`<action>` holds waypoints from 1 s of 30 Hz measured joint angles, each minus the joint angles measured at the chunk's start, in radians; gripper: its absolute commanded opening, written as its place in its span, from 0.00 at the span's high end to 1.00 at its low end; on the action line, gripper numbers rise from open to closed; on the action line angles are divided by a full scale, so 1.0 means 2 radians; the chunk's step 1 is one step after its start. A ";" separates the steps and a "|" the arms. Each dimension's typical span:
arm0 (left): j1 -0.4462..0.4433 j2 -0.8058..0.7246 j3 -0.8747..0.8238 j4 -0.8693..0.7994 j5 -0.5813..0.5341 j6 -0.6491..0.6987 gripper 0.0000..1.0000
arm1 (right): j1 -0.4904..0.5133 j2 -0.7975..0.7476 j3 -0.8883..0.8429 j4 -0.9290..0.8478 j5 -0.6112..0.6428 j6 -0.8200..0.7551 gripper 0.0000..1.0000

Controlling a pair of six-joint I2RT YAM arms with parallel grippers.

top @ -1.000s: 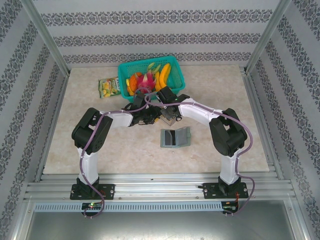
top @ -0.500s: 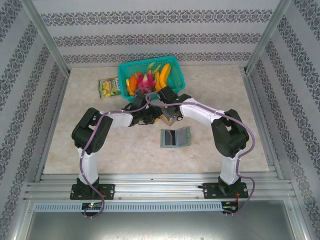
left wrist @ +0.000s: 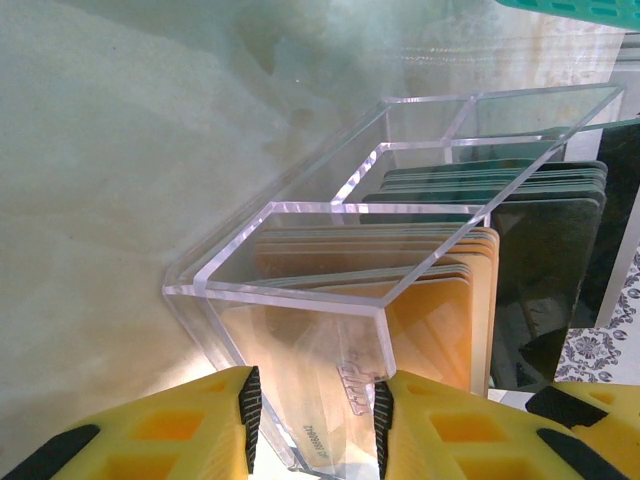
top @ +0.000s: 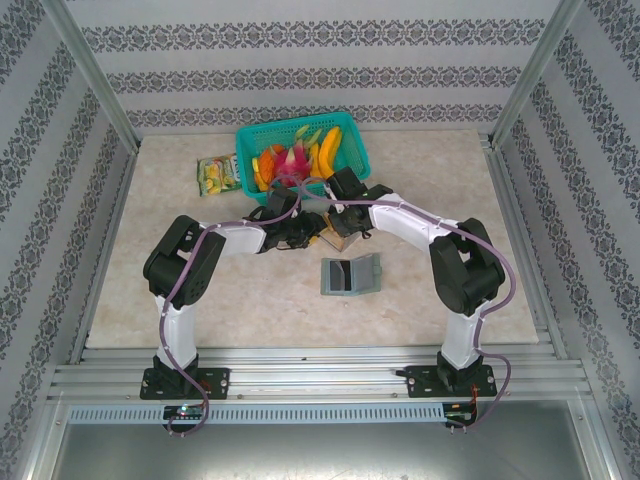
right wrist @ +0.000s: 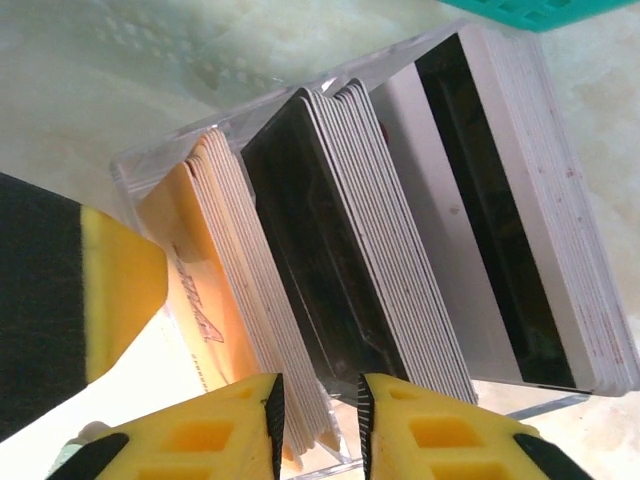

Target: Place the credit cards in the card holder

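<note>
The credit cards stand in a small clear plastic box [top: 325, 238] [left wrist: 330, 290] in three stacks: orange cards [right wrist: 215, 270] [left wrist: 440, 310], dark cards [right wrist: 320, 260] [left wrist: 545, 270] and white-striped cards [right wrist: 500, 200]. My left gripper [left wrist: 313, 420] [top: 300, 235] is shut on the box's orange end, a pad on each side wall. My right gripper [right wrist: 317, 420] [top: 340, 222] is open over the card tops, its jaws straddling the last orange-stack cards and the first dark card, with a gap at the right pad. The grey-green card holder [top: 350, 275] lies open on the table, just nearer than the box.
A teal basket [top: 358, 150] [right wrist: 540, 10] of toy fruit stands right behind the box. A yellow-green snack packet [top: 217, 175] lies to its left. The left gripper's yellow finger [right wrist: 120, 290] sits close beside the right gripper. Bare table lies left, right and in front.
The right wrist has shifted slightly right and toward the basket. The left arm, the box and the card holder have not moved.
</note>
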State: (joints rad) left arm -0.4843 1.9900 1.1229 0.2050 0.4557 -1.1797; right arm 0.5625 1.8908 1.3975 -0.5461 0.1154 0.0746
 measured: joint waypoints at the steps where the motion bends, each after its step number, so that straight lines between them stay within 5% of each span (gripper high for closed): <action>1: 0.000 0.000 0.000 0.001 0.000 0.000 0.64 | 0.000 0.000 0.000 0.000 -0.001 0.000 0.70; 21: 0.000 0.000 -0.015 0.031 0.002 -0.006 0.67 | 0.024 0.028 0.013 0.012 0.056 -0.015 0.67; 30: 0.000 -0.001 -0.017 0.037 0.002 -0.008 0.67 | 0.014 0.008 -0.015 0.037 0.022 -0.013 0.61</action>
State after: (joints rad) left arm -0.4843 1.9888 1.0882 0.2787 0.4591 -1.1961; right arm 0.5903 1.9072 1.3670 -0.4725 0.1585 0.0490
